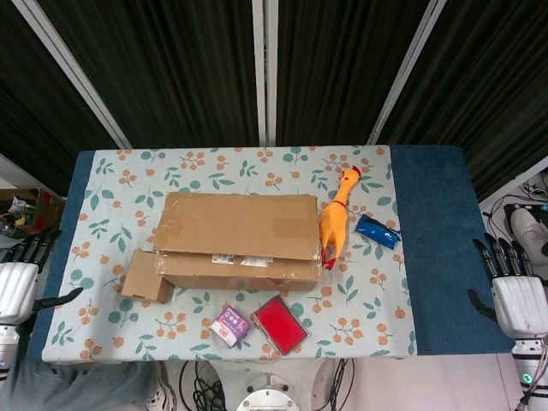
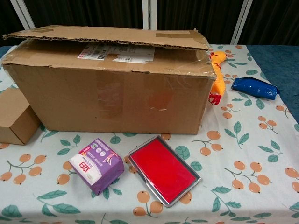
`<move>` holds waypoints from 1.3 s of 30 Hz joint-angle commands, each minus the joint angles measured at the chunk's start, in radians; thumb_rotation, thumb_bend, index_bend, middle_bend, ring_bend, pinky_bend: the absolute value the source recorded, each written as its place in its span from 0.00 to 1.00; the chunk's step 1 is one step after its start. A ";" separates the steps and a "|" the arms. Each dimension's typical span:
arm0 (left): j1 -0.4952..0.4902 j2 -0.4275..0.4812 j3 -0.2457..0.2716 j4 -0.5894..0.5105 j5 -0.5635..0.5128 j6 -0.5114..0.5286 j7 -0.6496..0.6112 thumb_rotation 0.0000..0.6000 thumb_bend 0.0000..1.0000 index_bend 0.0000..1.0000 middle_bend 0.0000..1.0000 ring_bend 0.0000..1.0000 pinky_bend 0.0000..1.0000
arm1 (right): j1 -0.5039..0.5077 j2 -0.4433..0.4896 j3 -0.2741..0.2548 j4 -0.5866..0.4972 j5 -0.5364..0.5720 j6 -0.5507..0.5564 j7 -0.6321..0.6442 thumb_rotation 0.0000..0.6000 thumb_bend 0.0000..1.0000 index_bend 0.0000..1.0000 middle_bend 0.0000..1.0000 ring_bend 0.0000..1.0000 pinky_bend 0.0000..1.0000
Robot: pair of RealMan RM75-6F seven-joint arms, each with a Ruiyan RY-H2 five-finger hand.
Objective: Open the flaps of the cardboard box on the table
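Note:
A brown cardboard box (image 1: 235,240) (image 2: 112,88) sits in the middle of the floral tablecloth. Its long top flaps (image 2: 107,37) lie folded over the top, the upper one slightly raised at the near edge, showing a white label. My left hand (image 1: 19,278) hangs off the table's left edge with fingers spread and nothing in it. Beyond the right edge, my right hand (image 1: 512,287) is likewise spread and empty. Both hands are far from the box and absent from the chest view.
A small brown box (image 1: 145,276) (image 2: 14,116) touches the big box's left end. A purple tissue pack (image 1: 229,326) (image 2: 97,165) and a red tin (image 1: 280,324) (image 2: 163,169) lie in front. A rubber chicken (image 1: 336,221) (image 2: 217,74) and a blue packet (image 1: 378,231) (image 2: 254,87) lie on the right.

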 commanded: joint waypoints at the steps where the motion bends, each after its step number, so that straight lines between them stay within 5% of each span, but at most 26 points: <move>1: 0.003 0.000 -0.001 0.007 -0.006 0.001 -0.007 0.72 0.00 0.10 0.11 0.14 0.23 | 0.005 -0.005 -0.004 0.004 -0.009 -0.005 -0.003 1.00 0.18 0.00 0.00 0.00 0.00; 15: 0.006 0.013 -0.026 -0.018 -0.015 0.029 -0.001 0.73 0.00 0.10 0.11 0.13 0.23 | -0.010 0.011 -0.001 -0.003 -0.004 0.022 0.001 1.00 0.18 0.00 0.00 0.00 0.00; 25: -0.070 0.065 -0.097 -0.095 0.086 0.069 -0.007 0.74 0.00 0.10 0.12 0.14 0.23 | -0.021 0.010 -0.019 0.025 -0.004 0.013 -0.004 1.00 0.19 0.00 0.00 0.00 0.00; 39: -0.258 -0.026 -0.115 -0.161 0.110 -0.142 0.024 0.74 0.00 0.10 0.14 0.14 0.23 | -0.030 0.004 -0.021 0.052 0.000 0.018 0.023 1.00 0.19 0.00 0.00 0.00 0.00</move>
